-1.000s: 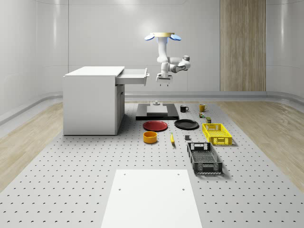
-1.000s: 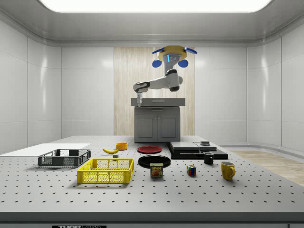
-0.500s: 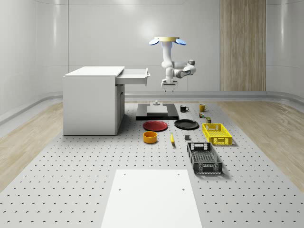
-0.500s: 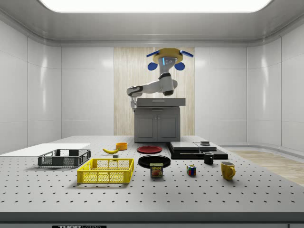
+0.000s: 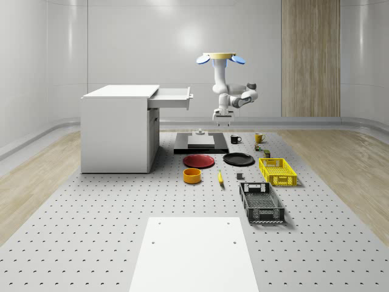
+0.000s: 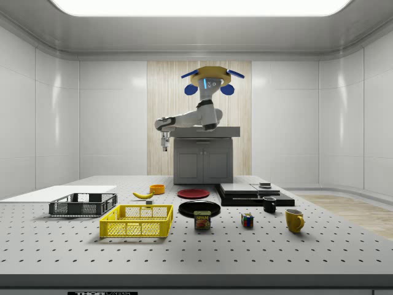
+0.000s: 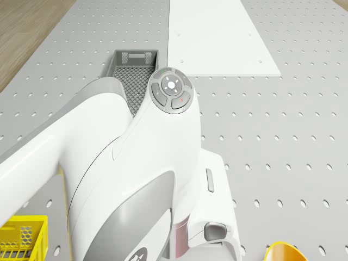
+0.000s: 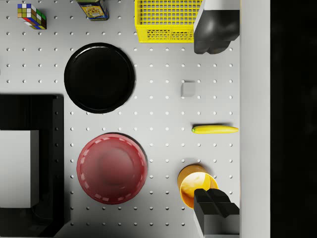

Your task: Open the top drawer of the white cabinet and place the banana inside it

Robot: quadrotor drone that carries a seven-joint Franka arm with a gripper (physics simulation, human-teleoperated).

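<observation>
The drone [image 6: 208, 78] hovered high in front of the white cabinet [image 6: 202, 153], whose top drawer [image 6: 204, 131] stood pulled out, and the arm reached from it toward the side view's left so that the gripper [image 6: 164, 147] hung pointing down, clear of the cabinet and well above the table [image 6: 184, 246]. Nearer than the cabinet, the banana [image 6: 143, 195] lay on the table beside the orange bowl [image 6: 157, 188], behind the yellow basket [image 6: 137, 220].
</observation>
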